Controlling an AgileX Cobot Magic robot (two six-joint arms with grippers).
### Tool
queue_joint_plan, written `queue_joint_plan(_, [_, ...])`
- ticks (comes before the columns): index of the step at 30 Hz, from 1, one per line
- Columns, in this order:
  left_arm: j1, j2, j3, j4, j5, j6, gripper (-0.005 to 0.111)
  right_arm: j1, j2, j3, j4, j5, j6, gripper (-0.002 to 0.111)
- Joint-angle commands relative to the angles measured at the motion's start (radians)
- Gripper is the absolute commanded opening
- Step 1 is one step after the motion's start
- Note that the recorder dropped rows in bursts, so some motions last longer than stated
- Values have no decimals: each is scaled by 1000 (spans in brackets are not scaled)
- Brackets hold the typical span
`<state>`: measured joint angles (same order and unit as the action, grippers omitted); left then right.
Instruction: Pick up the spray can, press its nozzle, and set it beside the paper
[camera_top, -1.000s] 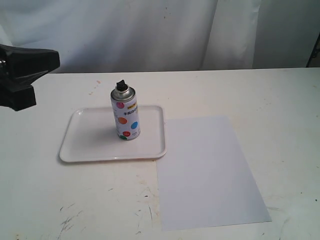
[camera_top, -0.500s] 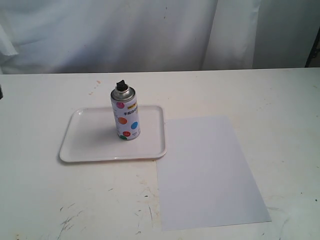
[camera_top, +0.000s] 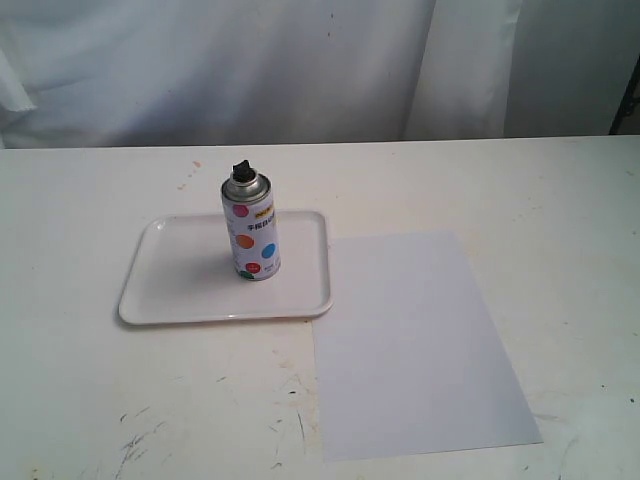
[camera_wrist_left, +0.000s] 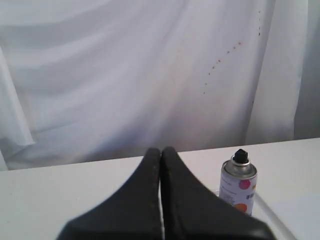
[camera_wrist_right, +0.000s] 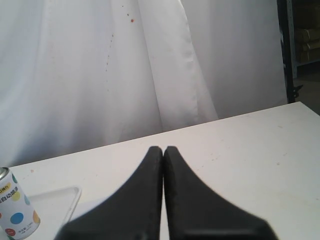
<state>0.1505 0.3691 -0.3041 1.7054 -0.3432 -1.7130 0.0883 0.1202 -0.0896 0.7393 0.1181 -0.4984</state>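
Note:
The spray can (camera_top: 251, 229) stands upright on a white tray (camera_top: 170, 290), its black nozzle (camera_top: 241, 166) on the silver dome. The paper (camera_top: 415, 340) lies flat on the table just right of the tray. Neither gripper shows in the exterior view. In the left wrist view my left gripper (camera_wrist_left: 161, 151) is shut and empty, with the spray can (camera_wrist_left: 238, 182) and nozzle (camera_wrist_left: 241, 154) some way off. In the right wrist view my right gripper (camera_wrist_right: 163, 149) is shut and empty, far from the spray can (camera_wrist_right: 14, 210) at the frame's edge.
A white curtain (camera_top: 300, 60) hangs behind the white table (camera_top: 520, 190). Black scuff marks (camera_top: 140, 435) mark the table's near edge. The tray (camera_wrist_right: 50, 200) shows partly in the right wrist view.
The black left arm, seen at the exterior view's left edge a second ago, has withdrawn out of that view. The can, tray and paper have not moved.

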Motion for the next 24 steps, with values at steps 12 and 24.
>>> queue_joint_plan(12, [1, -79, 48, -77, 20, -31, 0, -9, -4, 4, 4, -6, 2, 0])
queue_joint_plan(24, [-3, -216, 195, -848, -53, 810, 0, -9, -4, 4, 4, -6, 2, 0])
